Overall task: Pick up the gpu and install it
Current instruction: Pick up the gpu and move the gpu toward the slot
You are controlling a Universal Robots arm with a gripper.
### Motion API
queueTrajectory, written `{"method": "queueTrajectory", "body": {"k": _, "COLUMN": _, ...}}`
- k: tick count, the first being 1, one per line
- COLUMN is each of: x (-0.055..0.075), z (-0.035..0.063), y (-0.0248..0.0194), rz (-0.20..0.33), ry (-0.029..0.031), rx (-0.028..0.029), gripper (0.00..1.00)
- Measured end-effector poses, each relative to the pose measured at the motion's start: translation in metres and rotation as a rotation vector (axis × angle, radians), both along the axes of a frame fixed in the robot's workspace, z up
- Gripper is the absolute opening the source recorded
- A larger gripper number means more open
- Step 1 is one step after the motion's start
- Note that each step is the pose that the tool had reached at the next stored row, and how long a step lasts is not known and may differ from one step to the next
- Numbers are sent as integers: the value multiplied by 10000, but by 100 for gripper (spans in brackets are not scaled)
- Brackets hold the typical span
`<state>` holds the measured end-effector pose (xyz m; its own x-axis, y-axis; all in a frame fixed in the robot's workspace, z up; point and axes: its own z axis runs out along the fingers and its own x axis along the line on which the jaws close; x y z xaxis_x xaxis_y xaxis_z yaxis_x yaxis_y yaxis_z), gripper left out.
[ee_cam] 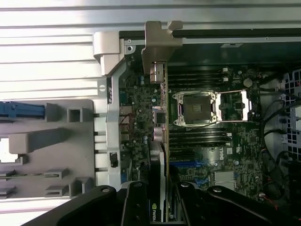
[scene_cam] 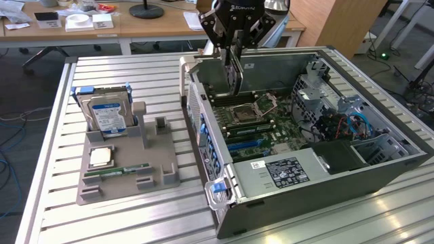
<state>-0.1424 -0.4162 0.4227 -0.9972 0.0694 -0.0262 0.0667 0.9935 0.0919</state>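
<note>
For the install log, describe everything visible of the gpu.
The gpu is a thin flat card with a green circuit board, a dark face and a silver metal end bracket. The gripper is shut on its upper edge and holds it on edge over the open computer case, above the motherboard beside the CPU socket, with the bracket at the case wall. Whether its lower edge meets a slot cannot be told.

Lab/office: open PC case (scene_cam: 326, 190) on slatted alu table (scene_cam: 129, 223), cluttered desks (scene_cam: 135, 28) behind.
</note>
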Motion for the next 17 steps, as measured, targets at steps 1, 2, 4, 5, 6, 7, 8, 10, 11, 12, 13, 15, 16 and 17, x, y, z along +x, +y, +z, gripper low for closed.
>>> {"method": "queueTrajectory", "body": {"k": 1, "x": 12, "z": 0, "y": 2, "rz": 0, "ry": 0, "rx": 2, "gripper": 27}}
{"method": "queueTrajectory", "body": {"k": 2, "x": 23, "z": 0, "y": 4, "rz": -1, "ry": -1, "rx": 3, "gripper": 27}}
{"method": "queueTrajectory", "body": {"k": 4, "x": 45, "z": 0, "y": 9, "rz": 0, "ry": 0, "rx": 4, "gripper": 27}}
{"method": "queueTrajectory", "body": {"k": 5, "x": 56, "z": 0, "y": 11, "rz": 0, "ry": 0, "rx": 6, "gripper": 27}}
{"method": "queueTrajectory", "body": {"k": 6, "x": 66, "z": 0, "y": 13, "rz": 0, "ry": 0, "rx": 6, "gripper": 27}}
{"method": "queueTrajectory", "body": {"k": 7, "x": 77, "z": 0, "y": 15, "rz": 0, "ry": 0, "rx": 8, "gripper": 27}}
{"method": "queueTrajectory", "body": {"k": 8, "x": 87, "z": 0, "y": 17, "rz": 0, "ry": 0, "rx": 8, "gripper": 27}}
{"method": "queueTrajectory", "body": {"k": 10, "x": 111, "z": 0, "y": 21, "rz": 0, "ry": 0, "rx": 10, "gripper": 27}}
{"method": "queueTrajectory", "body": {"k": 11, "x": 122, "z": 0, "y": 23, "rz": 0, "ry": 0, "rx": 11, "gripper": 27}}
{"method": "queueTrajectory", "body": {"k": 12, "x": 134, "z": 0, "y": 25, "rz": 0, "ry": 0, "rx": 12, "gripper": 27}}
{"method": "queueTrajectory", "body": {"k": 13, "x": 145, "z": 0, "y": 27, "rz": -1, "ry": 0, "rx": 13, "gripper": 27}}
{"method": "queueTrajectory", "body": {"k": 15, "x": 166, "z": 0, "y": 30, "rz": -1, "ry": 0, "rx": 16, "gripper": 27}}
{"method": "queueTrajectory", "body": {"k": 16, "x": 177, "z": 0, "y": 32, "rz": -1, "ry": 0, "rx": 17, "gripper": 27}}
{"method": "queueTrajectory", "body": {"k": 17, "x": 190, "z": 0, "y": 33, "rz": 0, "ry": 0, "rx": 19, "gripper": 27}}
